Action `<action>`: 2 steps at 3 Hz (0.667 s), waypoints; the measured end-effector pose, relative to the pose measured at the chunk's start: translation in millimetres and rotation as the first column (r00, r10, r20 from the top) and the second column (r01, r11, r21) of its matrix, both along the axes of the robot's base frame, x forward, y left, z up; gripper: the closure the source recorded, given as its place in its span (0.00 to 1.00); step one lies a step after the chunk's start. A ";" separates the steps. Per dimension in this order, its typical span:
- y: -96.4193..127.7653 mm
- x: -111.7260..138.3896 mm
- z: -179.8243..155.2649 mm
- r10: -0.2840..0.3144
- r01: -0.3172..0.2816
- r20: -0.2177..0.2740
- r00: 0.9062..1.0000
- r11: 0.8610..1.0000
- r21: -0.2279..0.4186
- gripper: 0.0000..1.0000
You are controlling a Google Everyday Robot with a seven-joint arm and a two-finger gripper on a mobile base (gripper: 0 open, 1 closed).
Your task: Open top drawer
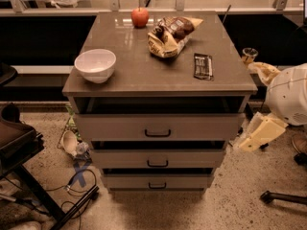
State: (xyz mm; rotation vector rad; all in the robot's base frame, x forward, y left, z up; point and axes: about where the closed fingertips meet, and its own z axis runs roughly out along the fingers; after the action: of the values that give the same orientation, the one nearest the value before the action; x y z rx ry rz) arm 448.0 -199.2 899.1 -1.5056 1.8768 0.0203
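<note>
The top drawer (120, 127) is the widest grey-beige front of three in the cabinet, just under the tabletop. Its small dark wire pull (157, 133) sits at the centre. A dark gap shows between the tabletop's edge and the drawer front; I see none of the interior. My gripper (245, 143) is the cream-coloured end of the arm at the right. It hangs beside the cabinet's right side, level with the top drawer front, apart from it and well right of the pull.
On the cabinet top (144, 75) stand a white bowl (95, 64), a red apple (140, 17), a snack bag (171, 35) and a dark bar (203, 66). Two shorter drawers (157, 158) lie below. A chair (19, 143) and cables lie on the floor at left.
</note>
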 end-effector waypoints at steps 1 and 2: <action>12.5 -1.9 -20.0 0.015 -0.015 -0.003 1.000 1.000 -0.028 0.00; 38.5 2.8 -76.0 0.051 -0.053 -0.034 0.998 0.997 -0.064 0.00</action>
State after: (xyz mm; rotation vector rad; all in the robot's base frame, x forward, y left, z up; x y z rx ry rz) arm 450.7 -160.7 823.1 -1.6063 1.8796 0.0079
